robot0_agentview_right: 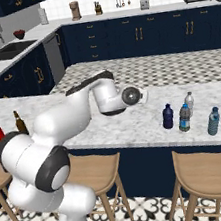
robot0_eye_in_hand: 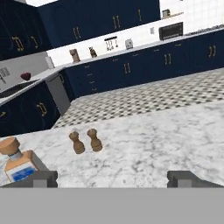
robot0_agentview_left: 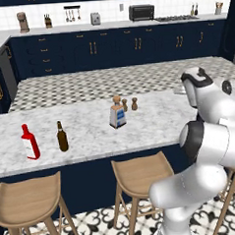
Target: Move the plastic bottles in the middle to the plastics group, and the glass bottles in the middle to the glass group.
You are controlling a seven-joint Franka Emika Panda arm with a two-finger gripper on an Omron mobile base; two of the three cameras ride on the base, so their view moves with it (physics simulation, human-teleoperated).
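Observation:
My gripper [robot0_eye_in_hand: 114,179] is open, its fingertips [robot0_eye_in_hand: 41,178] wide apart with nothing between them, low over the marble counter [robot0_agentview_left: 91,136]. The squarish cork-stoppered glass bottle [robot0_eye_in_hand: 17,164] stands upright at its lower left, clear of the fingers; it is mid-counter [robot0_agentview_left: 117,112]. Far left stand the red bottle [robot0_agentview_left: 30,142] and the brown beer bottle [robot0_agentview_left: 62,136]. At the right end, the dark blue bottle [robot0_agentview_right: 168,116] and the blue-label clear bottle [robot0_agentview_right: 184,118] stand side by side, close to the grey-capped clear bottle [robot0_agentview_right: 189,101] and the teal bottle [robot0_agentview_right: 213,121].
Two small wooden shakers [robot0_eye_in_hand: 77,142] [robot0_eye_in_hand: 94,139] stand just behind the cork bottle, ahead and left of the fingers. Wooden stools [robot0_agentview_left: 138,175] line the near edge of the counter. Dark blue cabinets and a tiled floor lie beyond the far edge.

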